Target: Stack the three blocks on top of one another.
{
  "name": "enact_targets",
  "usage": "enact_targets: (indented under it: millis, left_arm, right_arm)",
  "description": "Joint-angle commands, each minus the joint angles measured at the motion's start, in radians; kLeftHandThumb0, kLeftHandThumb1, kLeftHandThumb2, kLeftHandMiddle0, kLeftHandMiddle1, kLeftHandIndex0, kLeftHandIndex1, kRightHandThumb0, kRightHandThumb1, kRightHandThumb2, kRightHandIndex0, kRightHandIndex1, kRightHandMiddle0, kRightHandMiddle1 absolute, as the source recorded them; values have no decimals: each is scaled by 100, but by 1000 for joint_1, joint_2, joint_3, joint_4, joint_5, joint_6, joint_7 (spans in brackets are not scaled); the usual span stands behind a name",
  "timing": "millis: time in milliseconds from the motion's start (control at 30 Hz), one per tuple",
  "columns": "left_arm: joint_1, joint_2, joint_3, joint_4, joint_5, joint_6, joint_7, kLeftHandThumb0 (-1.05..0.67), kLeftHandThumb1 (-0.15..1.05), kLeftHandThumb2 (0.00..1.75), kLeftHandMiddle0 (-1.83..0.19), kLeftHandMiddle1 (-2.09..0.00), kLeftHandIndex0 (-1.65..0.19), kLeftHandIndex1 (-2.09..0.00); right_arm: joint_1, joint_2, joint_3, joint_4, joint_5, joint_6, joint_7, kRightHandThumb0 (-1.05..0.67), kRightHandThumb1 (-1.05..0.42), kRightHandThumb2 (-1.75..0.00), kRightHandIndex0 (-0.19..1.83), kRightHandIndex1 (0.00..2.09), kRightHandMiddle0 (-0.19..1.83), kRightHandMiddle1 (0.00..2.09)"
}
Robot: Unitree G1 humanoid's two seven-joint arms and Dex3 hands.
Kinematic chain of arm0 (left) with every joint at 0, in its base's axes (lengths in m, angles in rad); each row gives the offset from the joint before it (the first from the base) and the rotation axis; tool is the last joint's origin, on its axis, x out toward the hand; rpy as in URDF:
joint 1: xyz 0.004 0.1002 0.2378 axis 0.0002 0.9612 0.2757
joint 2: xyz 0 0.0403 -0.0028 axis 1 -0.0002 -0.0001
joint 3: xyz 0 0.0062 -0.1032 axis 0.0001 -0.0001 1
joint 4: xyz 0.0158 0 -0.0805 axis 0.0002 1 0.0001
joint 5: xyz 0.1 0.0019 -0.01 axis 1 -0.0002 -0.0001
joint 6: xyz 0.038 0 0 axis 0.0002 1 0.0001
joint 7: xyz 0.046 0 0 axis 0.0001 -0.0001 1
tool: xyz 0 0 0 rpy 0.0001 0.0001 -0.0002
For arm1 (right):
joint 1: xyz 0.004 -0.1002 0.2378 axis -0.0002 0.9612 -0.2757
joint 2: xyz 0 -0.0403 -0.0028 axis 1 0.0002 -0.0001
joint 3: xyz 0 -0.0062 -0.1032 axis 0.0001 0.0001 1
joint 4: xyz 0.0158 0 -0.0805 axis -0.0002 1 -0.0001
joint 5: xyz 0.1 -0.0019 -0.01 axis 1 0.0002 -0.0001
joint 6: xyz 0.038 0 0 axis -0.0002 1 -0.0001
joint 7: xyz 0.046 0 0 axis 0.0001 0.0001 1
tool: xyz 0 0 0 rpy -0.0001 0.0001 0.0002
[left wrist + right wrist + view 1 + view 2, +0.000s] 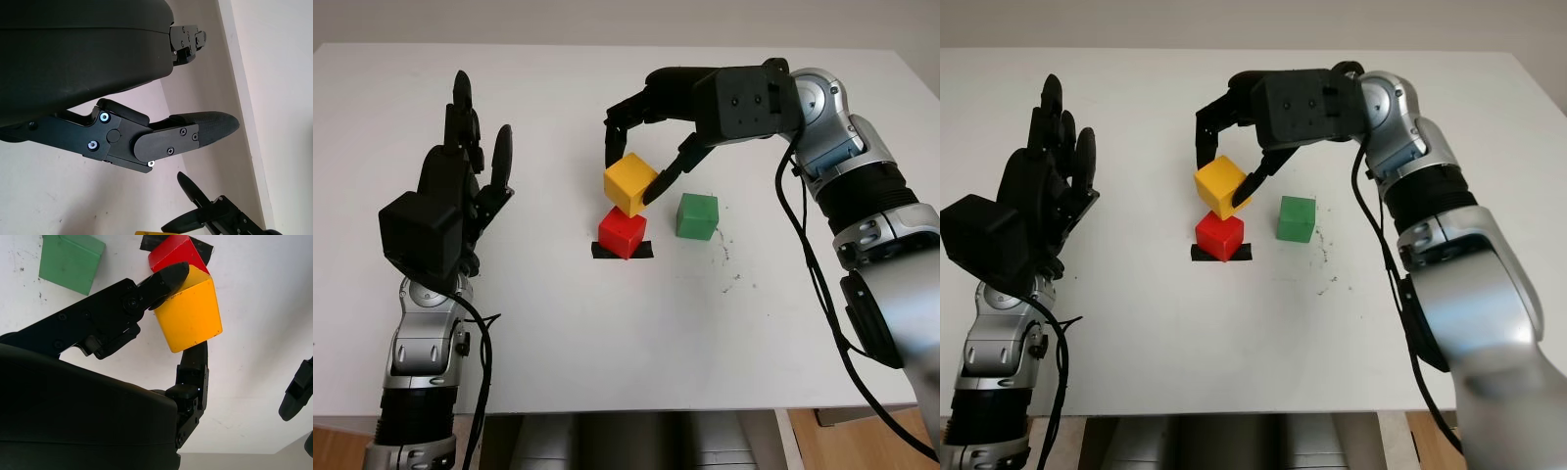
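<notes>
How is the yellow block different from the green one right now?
The yellow block is gripped in the right hand, over the red block; the green block sits alone on the table, untouched. The yellow block is tilted, while the green one lies flat and square. They differ in colour too. Both are plain cubes that look about the same size. The left hand is open, off to the side.

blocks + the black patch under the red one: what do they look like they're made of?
Yellow block, held in the right hand: probably painted wood; matte, with scuffs on its faces.
Red block and green block: same matte, sharp-edged look, likely painted wood too.
Black patch: thin, flat, ragged ends; probably tape.
Left hand is open, raised over the table's left.
</notes>
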Motion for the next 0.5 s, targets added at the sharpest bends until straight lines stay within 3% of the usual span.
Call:
enact_targets:
  millis: [0, 467]
  left_arm:
    - [2, -7, 5, -8, -2, -9, 7, -70, 105, 60, 14, -6, 13, -5]
    - [7, -3, 4, -16, -4, -4, 9, -69, 105, 60, 15, -5, 14, -5]
  right_arm:
    - [-23, 2, 5, 10, -7, -23, -13, -49, -88, -5, 26, 5, 47, 152]
    - [-8, 33, 11, 72, -15, -28, -18, -45, -89, -5, 22, 4, 46, 148]
